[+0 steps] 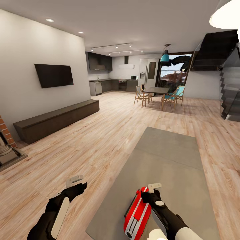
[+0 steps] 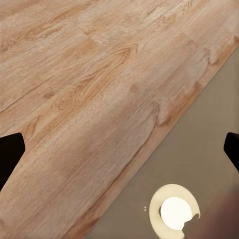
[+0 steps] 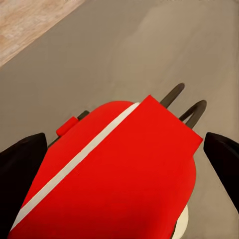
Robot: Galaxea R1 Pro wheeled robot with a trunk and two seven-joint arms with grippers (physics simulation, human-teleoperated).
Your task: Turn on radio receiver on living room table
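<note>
At the lower middle of the head view, the glossy red rounded radio receiver with a white band point(image 1: 137, 215) lies on the matte grey coffee table point(image 1: 173, 156). The right gripper point(image 3: 122, 149) is spread wide, its dark fingers either side of the red body and holding nothing; the left gripper point(image 2: 119, 149), also spread and empty, hangs over the wooden floor point(image 2: 74, 74). A careless push would probably slide the light radio toward the near table edge instead of pressing its switch.

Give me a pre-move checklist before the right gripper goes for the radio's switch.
1. Radio receiver rests on the table: ok.
2. Right gripper is over the radio: ok.
3. Right fingers spread wide on either side of the red body: ok.
4. Switch located: cannot tell; a small red tab protrudes from the body's side in the right wrist view.
5. Left gripper is open over the floor beside the table, away from the radio: ok.
</note>
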